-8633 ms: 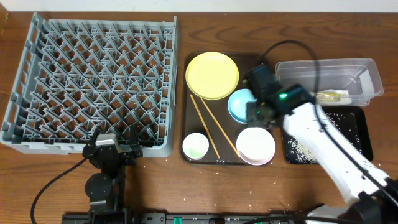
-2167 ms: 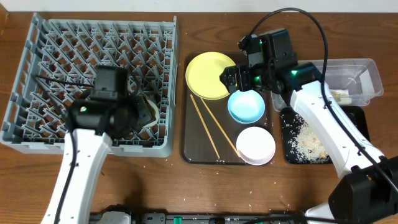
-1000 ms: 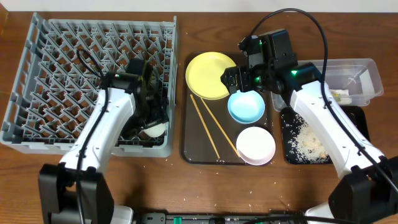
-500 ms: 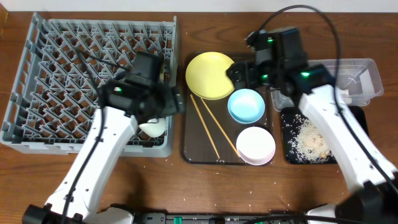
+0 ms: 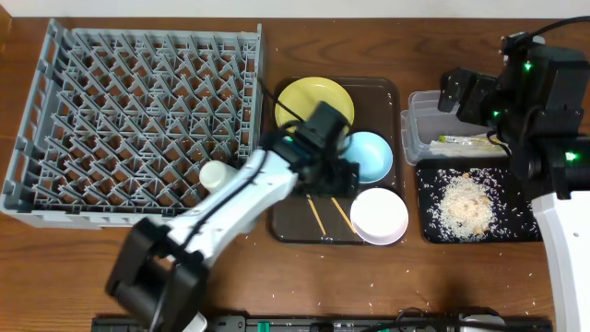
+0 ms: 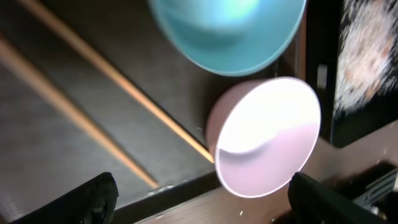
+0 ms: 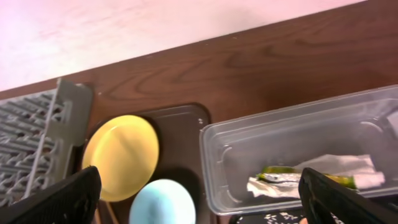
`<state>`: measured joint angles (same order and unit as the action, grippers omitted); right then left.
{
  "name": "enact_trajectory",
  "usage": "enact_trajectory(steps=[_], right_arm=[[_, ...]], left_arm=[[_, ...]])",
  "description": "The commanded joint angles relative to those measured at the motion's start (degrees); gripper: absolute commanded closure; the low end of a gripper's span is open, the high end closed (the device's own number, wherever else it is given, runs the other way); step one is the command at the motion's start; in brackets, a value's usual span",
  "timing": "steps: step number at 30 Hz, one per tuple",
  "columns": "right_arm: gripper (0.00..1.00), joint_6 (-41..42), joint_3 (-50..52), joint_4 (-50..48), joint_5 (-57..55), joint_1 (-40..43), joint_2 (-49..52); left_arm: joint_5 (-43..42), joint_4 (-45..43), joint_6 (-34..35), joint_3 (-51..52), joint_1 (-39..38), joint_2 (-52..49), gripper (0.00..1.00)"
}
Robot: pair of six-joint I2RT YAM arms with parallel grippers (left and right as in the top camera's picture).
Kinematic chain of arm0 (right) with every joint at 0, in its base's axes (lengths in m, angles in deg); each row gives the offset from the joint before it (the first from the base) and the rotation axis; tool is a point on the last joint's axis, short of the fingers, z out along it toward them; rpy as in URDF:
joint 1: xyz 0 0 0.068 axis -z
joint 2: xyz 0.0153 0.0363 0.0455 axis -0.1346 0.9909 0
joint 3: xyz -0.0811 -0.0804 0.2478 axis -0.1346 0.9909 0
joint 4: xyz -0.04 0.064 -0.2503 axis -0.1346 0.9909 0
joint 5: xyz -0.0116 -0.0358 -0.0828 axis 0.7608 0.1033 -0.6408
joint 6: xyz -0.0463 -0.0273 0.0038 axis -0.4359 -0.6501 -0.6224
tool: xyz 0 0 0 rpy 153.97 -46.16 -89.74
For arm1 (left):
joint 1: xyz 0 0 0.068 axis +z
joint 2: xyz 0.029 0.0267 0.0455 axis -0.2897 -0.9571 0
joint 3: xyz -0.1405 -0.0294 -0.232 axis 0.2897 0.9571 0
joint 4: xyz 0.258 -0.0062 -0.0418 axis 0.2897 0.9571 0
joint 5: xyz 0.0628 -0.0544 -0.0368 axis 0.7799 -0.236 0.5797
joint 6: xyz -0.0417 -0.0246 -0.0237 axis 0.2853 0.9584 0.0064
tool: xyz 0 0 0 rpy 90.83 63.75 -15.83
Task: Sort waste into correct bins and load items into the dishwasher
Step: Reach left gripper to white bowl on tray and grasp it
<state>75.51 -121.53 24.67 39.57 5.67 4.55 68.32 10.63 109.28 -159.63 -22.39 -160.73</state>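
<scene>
From my screen the rack (image 5: pixel 138 111) fills the left of the tabletop (image 5: pixel 277 277), nearly bare. Beside it sits the brown tray (image 5: pixel 293 217) with the dishes left to load. On the right, the tub (image 7: pixel 298 137) holds the wrapper (image 7: pixel 336 165) and packet (image 7: pixel 280 169), and the black tray (image 5: pixel 516 221) holds the rice (image 5: pixel 466 195), so I judge the waste sorted.

The plate (image 5: pixel 309 97) lies at the brown tray's far end, with the blue bowl (image 5: pixel 373 155) just beside it and the white bowl (image 6: pixel 264 134) nearest me. The cup (image 5: pixel 214 173) is already in the rack, near its right edge.

My left pincer (image 6: pixel 208 202) hangs over the brown tray with its jaws wide apart and nothing in them. The white bowl is between them in the wrist view, so I take that as the next pick.

To do it well, I would:
- come down with one finger inside the rim and one outside, on the side away from the blue bowl
- mind the chopsticks (image 6: pixel 124 85), one of which runs right up to the bowl's side and could get dragged
- lift straight, then stand the bowl between pegs clear of the cup

My right pincer (image 7: pixel 208 200) is also spread and empty, high over the tub, so it won't crowd the left arm.
</scene>
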Motion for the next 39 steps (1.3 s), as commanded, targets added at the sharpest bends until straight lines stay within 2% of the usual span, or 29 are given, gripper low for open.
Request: enact_trajectory(steps=[1, 6, 10, 11, 19, 23, 26, 30, 33, 34, 39], right_arm=[[0.01, 1.2, -0.3, 0.1, -2.2, 0.5, 0.4], [0.01, 1.2, -0.3, 0.4, -2.0, 0.5, 0.7], [0.01, 1.2, -0.3, 1.2, -2.0, 0.5, 0.7], [0.01, 1.2, -0.3, 1.2, -2.0, 0.5, 0.7], [0.01, 1.2, -0.3, 1.2, -2.0, 0.5, 0.7], [0.01, 1.2, -0.3, 1.2, -2.0, 0.5, 0.7], [0.01, 1.2, -0.3, 1.2, -2.0, 0.5, 0.7], [0.01, 1.2, -0.3, 1.2, -2.0, 0.5, 0.7], [0.01, 1.2, -0.3, 1.2, -2.0, 0.5, 0.7], [0.01, 1.2, -0.3, 1.2, -2.0, 0.5, 0.7], [0.01, 1.2, -0.3, 1.2, -2.0, 0.5, 0.7]], left_arm=[[-3.2, -0.9, -0.2, -0.9, -3.5, -4.0, 0.12], [-3.3, -2.2, -1.1, -0.9, -5.7, -7.3, 0.14], [-3.6, -2.6, -1.4, -0.9, -5.5, -7.9, 0.3], [-3.7, -3.0, -1.9, -0.9, -5.5, -7.9, 0.31], [-6.7, -5.2, -2.8, -1.0, -5.1, -11.7, 0.32], [-9.6, -6.3, -2.7, -1.1, -3.4, -13.8, 0.44], [-11.9, -7.1, -2.8, -1.2, -3.0, -15.6, 0.48], [-15.1, -7.4, -2.7, -1.3, -1.0, -17.2, 0.66], [-15.5, -7.5, -2.4, -1.3, -0.6, -17.4, 0.89], [-15.5, -7.5, -2.1, -1.3, -0.5, -17.3, 0.92], [-16.8, -6.8, -1.0, -1.3, 1.0, -16.9, 0.93]])
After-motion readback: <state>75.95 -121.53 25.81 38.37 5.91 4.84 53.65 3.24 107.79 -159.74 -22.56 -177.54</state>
